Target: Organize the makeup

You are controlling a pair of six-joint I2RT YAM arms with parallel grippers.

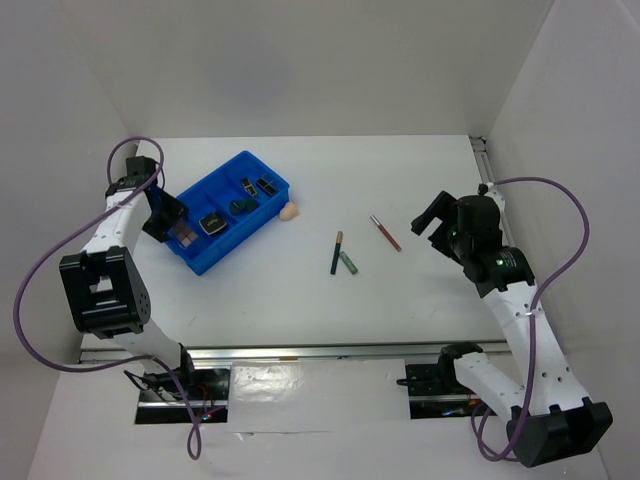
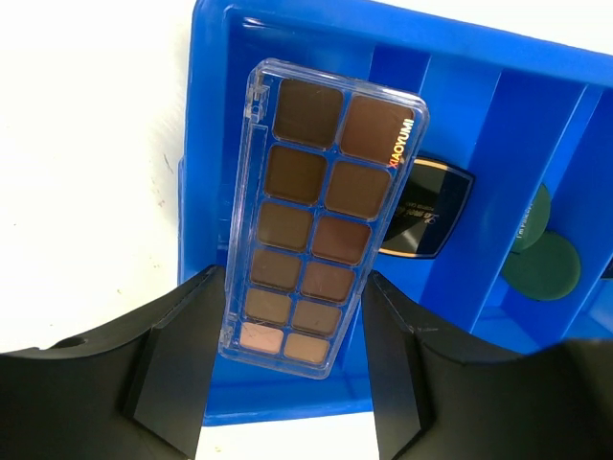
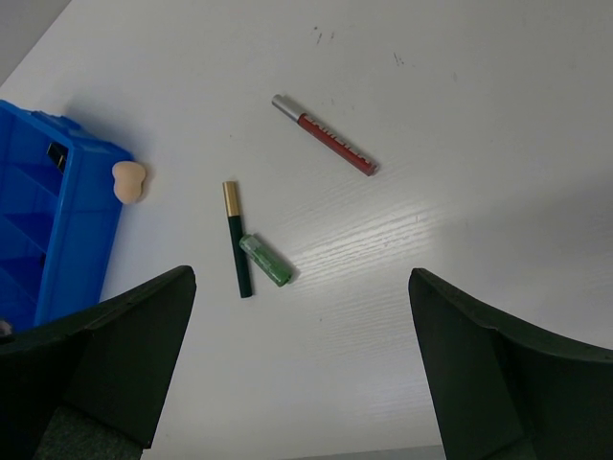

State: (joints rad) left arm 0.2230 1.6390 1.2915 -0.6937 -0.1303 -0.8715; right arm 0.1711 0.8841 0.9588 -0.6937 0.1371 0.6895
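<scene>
Hovering over the left end of the blue tray (image 1: 238,238) in the top view, the left gripper (image 1: 170,218) sits well apart from the right gripper (image 1: 428,215). Left wrist: jaws pinch the eyeshadow palette (image 2: 311,240) (by its long edges) above the tray. Right wrist: jaws spread wide, the red pencil (image 3: 324,134) lying on the table (image 3: 460,144) below.

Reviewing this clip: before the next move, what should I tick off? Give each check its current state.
1. The left gripper grips the clear-cased brown-pink eyeshadow palette by its long edges: ok.
2. Palette is over the blue plastic divided tray: ok.
3. Compartment beneath the palette is free: cannot tell, the palette hides it.
4. The right gripper is open, holding nothing: ok.
5. All makeup in tray: not ok; beige egg-shaped sponge, dark gold-capped pencil, green pencil and red pencil lie outside it.
</scene>
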